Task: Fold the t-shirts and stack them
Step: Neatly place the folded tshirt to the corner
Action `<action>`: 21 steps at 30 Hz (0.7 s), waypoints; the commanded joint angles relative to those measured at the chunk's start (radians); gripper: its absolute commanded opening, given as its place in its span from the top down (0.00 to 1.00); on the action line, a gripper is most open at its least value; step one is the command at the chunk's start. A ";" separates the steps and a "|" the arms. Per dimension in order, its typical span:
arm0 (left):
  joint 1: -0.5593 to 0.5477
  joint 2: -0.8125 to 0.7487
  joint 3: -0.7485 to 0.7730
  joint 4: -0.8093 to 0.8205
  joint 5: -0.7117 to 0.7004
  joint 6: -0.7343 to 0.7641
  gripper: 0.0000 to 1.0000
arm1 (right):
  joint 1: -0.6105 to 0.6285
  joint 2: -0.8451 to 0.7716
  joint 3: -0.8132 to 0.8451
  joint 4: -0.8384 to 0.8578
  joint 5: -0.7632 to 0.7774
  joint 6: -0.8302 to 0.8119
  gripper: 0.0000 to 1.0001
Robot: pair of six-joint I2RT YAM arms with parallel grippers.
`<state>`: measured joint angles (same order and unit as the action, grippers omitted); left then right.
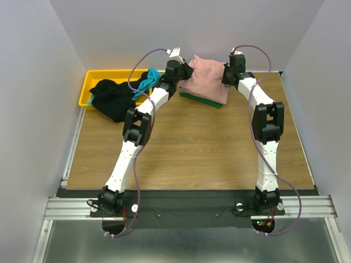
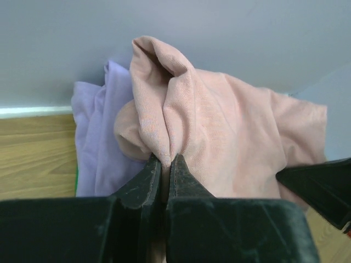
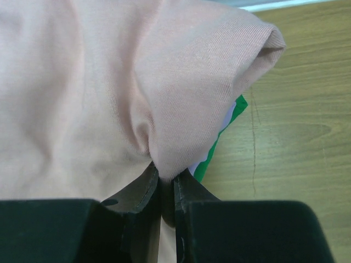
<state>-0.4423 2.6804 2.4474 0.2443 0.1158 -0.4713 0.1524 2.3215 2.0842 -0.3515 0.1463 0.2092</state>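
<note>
The folded dusty-pink t-shirt point(image 1: 206, 78) is at the back of the table, over a green t-shirt point(image 1: 202, 99) whose edge shows beneath it. My left gripper point(image 1: 186, 73) is shut on the pink shirt's left edge point(image 2: 164, 131). My right gripper point(image 1: 226, 75) is shut on its right edge point(image 3: 181, 126). A lavender t-shirt point(image 2: 98, 142) lies under the pink one in the left wrist view. The green edge point(image 3: 219, 145) shows in the right wrist view. A black t-shirt point(image 1: 114, 98) and a teal one point(image 1: 147, 82) hang out of the bin.
The yellow plastic bin point(image 1: 97, 76) stands at the back left, next to the left arm. The back wall is just behind the stack. The wooden tabletop point(image 1: 197, 148) stretches in front of the stack between the two arms.
</note>
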 commanded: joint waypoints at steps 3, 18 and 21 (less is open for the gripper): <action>0.043 0.007 0.078 0.116 -0.016 -0.060 0.25 | -0.043 0.030 0.059 0.032 0.016 0.028 0.48; 0.028 -0.586 -0.368 -0.121 0.025 0.059 0.02 | -0.043 -0.590 -0.343 0.025 -0.036 0.150 0.00; 0.019 -0.825 -0.683 -0.126 0.036 0.054 0.02 | -0.043 -0.741 -0.566 0.026 -0.102 0.217 0.00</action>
<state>-0.4110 2.1113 2.0182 0.1143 0.1211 -0.4423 0.1059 1.7466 1.6642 -0.3435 0.1337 0.3351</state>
